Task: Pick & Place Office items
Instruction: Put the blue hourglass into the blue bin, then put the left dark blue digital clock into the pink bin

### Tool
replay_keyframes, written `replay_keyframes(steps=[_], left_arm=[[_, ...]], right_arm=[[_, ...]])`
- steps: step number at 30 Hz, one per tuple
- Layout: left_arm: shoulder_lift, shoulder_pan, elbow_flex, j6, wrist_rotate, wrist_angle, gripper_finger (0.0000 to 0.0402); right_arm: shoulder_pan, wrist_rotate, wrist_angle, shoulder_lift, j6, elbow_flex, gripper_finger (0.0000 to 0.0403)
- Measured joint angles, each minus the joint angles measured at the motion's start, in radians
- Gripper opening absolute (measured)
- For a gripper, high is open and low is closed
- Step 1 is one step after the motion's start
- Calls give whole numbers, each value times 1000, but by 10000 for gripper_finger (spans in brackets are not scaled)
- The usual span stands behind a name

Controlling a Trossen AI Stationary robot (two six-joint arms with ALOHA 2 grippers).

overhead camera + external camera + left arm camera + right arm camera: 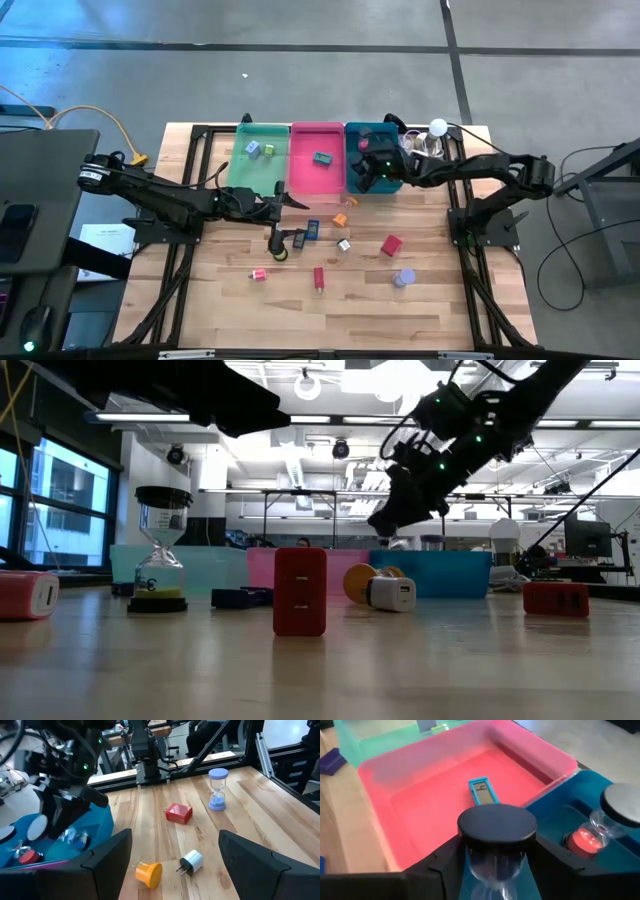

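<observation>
Teal tray (555, 815): my right gripper (495, 862) hangs over its pink-tray-side wall, clamped on a black-capped hourglass (496, 827). Risk: release here, it clips the wall and tumbles. My left gripper (172, 855), spread wide, empty, faces the orange piece (149, 873).

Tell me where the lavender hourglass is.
In the high view the lavender hourglass stands on the bare wood at the table's front right, just in front of the red block. It is outside all three trays, and neither gripper is near it.

Bright overhead ceiling lights, soft shadows; the wrist views look slightly blurred.
</observation>
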Motion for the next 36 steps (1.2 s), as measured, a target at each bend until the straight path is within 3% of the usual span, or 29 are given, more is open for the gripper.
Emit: replay_keyframes(steps=[4,17,36], left_arm=[[0,0,0,6,0,4,289],[0,0,0,6,0,4,289],[0,1,0,0,0,11,289]], right_arm=[[-8,0,65,0,2,-47,185],[16,-32,168,0,9,-91,86],[139,-33,118,-157,9,-91,66]])
